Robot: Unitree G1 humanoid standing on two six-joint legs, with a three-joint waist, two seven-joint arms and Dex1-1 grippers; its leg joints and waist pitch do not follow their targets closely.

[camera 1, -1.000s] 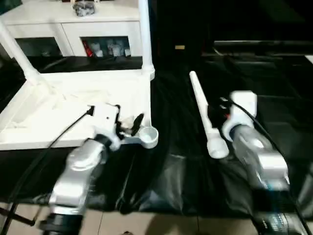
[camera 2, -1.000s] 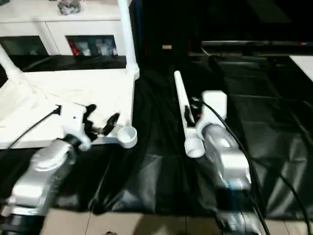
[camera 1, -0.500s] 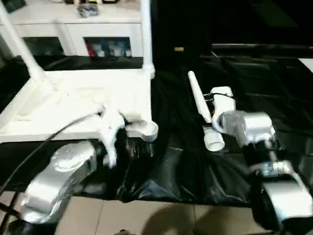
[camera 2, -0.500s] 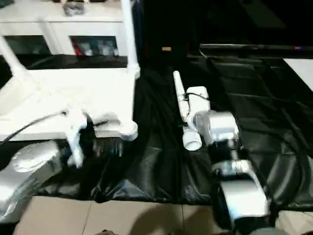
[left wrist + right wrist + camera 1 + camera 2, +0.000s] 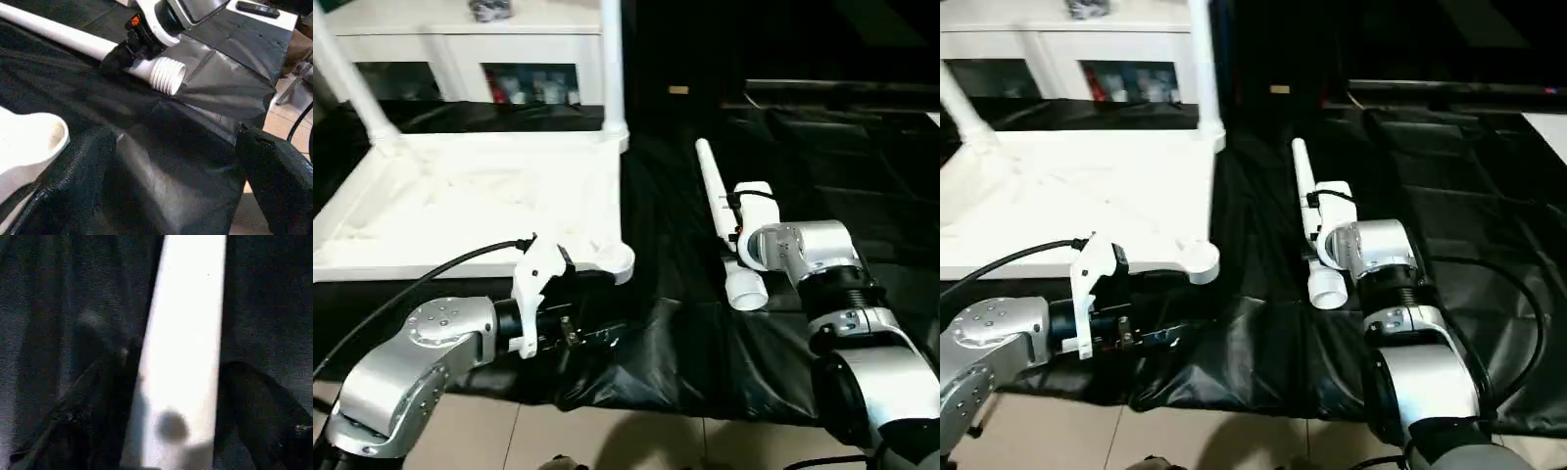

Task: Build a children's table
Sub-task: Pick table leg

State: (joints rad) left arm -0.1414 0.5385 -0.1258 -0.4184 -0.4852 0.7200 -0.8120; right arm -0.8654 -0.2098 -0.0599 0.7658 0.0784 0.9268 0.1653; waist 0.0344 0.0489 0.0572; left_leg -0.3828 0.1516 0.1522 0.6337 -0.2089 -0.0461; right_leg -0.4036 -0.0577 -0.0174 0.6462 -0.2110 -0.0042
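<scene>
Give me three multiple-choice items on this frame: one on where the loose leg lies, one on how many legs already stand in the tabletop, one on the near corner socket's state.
1. Where does the loose leg lie?
A. On the white cabinet
B. On the black sheet, right of the tabletop
C. On the floor tiles

2. How many legs stand upright in the tabletop?
A. None
B. Two
C. Four

3. The near corner socket is:
A. Empty
B. Holding a leg
C. Covered by the sheet

Answers: 1 B, it rests on the black sheet under the right gripper. 2 B, the two standing legs rise at the far corners. 3 A, its open mouth shows in the left wrist view.
</scene>
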